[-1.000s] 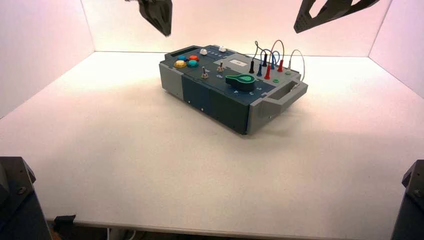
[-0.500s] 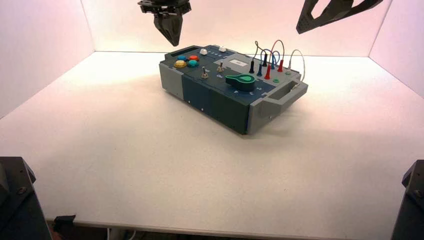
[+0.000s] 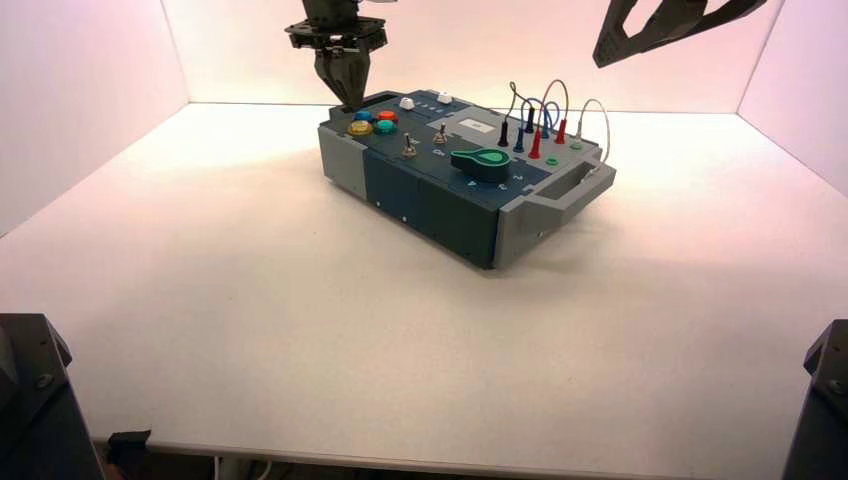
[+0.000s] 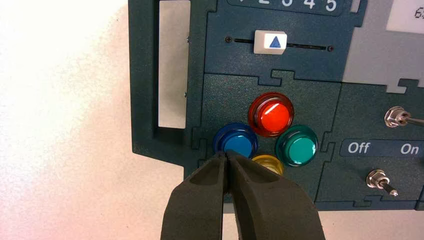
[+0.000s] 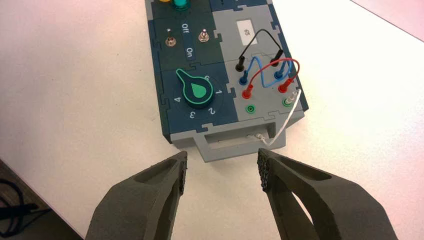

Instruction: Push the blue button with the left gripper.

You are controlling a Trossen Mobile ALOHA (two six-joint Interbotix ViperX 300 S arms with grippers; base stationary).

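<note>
The blue button [image 4: 237, 144] sits in a cluster with a red button [image 4: 271, 115], a teal button [image 4: 298, 146] and a yellow button [image 4: 268, 162] on the box's left end [image 3: 362, 116]. My left gripper [image 4: 226, 156] is shut and empty, its tips just at the blue button's edge, partly covering the yellow one. In the high view it [image 3: 348, 100] hangs right above the cluster. My right gripper [image 5: 222, 169] is open and empty, held high off the box's right end [image 3: 600, 55].
The box [image 3: 400, 190] stands turned on the white table. It bears a white slider [image 4: 270, 41], two toggle switches [image 4: 382, 181] by Off and On lettering, a green knob [image 5: 198, 92], and plugged wires [image 5: 270, 70]. White walls enclose the table.
My left gripper has moved right and down from high at the back to just above the button cluster. The right gripper has stayed in place.
</note>
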